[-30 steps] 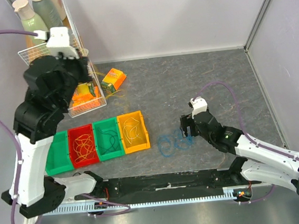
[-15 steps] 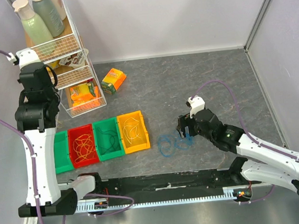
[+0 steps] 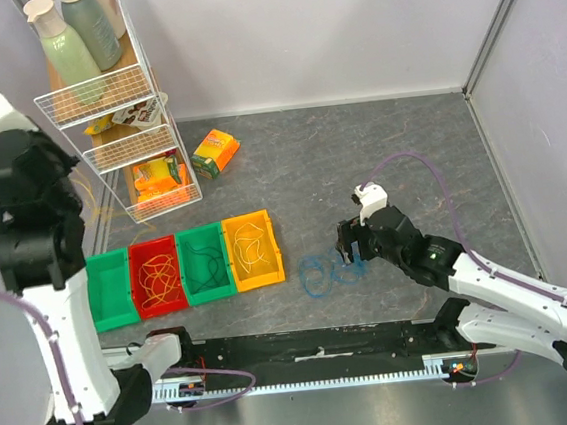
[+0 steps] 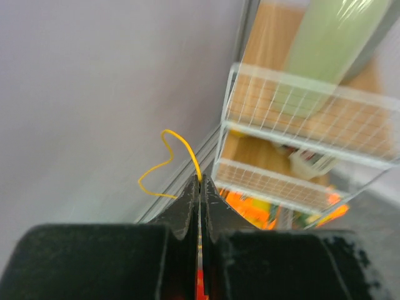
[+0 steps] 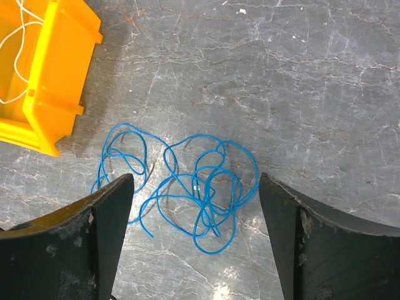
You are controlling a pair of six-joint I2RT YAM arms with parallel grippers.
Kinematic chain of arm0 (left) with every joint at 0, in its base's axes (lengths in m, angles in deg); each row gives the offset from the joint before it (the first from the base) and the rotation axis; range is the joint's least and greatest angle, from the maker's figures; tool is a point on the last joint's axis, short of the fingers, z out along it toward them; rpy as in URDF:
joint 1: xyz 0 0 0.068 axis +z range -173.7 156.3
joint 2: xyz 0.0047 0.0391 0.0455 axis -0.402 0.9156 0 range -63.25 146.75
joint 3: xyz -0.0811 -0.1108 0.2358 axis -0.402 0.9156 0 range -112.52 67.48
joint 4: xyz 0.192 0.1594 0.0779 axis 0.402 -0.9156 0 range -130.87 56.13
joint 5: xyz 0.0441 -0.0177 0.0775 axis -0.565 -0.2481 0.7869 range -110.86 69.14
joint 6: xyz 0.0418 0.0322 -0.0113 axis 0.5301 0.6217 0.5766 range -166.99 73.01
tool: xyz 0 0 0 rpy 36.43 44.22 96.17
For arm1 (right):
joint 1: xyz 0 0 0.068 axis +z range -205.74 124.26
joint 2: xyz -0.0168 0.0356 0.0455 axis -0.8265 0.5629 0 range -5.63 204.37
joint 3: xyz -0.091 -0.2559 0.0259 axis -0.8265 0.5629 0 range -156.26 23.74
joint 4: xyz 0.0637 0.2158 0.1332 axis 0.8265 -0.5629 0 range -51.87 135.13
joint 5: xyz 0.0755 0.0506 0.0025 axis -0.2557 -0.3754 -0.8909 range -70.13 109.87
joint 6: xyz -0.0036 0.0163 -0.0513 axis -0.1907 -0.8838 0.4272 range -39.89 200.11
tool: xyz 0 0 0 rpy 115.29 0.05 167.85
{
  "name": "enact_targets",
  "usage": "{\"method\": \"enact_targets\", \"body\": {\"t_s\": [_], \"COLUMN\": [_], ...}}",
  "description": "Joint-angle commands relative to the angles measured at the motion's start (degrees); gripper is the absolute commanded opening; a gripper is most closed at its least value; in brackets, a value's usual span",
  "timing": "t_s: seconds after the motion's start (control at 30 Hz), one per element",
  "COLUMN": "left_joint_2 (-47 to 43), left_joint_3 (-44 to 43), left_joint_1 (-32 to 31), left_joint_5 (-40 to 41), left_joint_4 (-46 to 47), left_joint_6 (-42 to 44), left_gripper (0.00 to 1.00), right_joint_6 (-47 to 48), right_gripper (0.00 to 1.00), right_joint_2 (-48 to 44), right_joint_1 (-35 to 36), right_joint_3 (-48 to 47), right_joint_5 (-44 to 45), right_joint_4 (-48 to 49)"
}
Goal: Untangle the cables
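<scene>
A tangle of blue cables (image 3: 323, 269) lies on the grey table right of the bins, and fills the middle of the right wrist view (image 5: 200, 187). My right gripper (image 5: 195, 181) hovers over it, open wide, one finger on each side and nothing between them (image 3: 349, 245). My left arm (image 3: 23, 197) is raised high at the far left by the wall. Its gripper (image 4: 200, 182) is shut on a thin yellow cable (image 4: 167, 135) that curls out past the fingertips. More cables lie in the red bin (image 3: 156, 275), the green bin (image 3: 205, 263) and the yellow bin (image 3: 252, 248).
Another green bin (image 3: 110, 289) stands at the left end of the row. A white wire rack (image 3: 112, 98) with bottles and orange packets stands at the back left, close to my left arm. An orange packet (image 3: 215, 151) lies on the table. Walls close in left, back and right.
My left arm has swung from in front of the rack out to the left wall, its gripper staying shut. The right gripper edged slightly toward the blue tangle, then held.
</scene>
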Motion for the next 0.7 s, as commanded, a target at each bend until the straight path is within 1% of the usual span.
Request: {"method": "enact_targets", "body": {"t_s": [0.0,0.2,0.3,0.47,0.67], "left_joint_2": [-2.0,-6.3,-7.4,-8.1,-8.2], "left_joint_3": [-10.9,-11.4,-9.2,-5.9,-5.6], "left_joint_1": [0.3,0.2,0.3,0.2,0.3], "left_joint_5": [-6.5,-8.7,-9.9,-15.2,-15.2], "left_joint_4": [-1.7,-2.8,-2.7,-2.1,-1.4], "left_joint_6": [-5.2,-4.1,-4.8,-6.3,-7.0], "left_gripper": [0.02,0.02,0.02,0.02,0.02], "right_joint_6": [-1.2,-0.3,-0.4,-0.7,-1.3], "right_gripper": [0.88,0.88,0.88,0.89,0.89], "right_joint_2": [1.2,1.1,1.1,0.2,-1.4], "right_joint_1": [-0.1,-0.1,-0.1,-0.1,-0.1], "right_joint_3": [-2.1,-1.9,-1.7,-0.9,0.7], "right_joint_5": [-0.7,-0.6,-0.5,-0.2,0.1], "right_joint_4": [2.0,2.0,2.0,2.1,2.1]}}
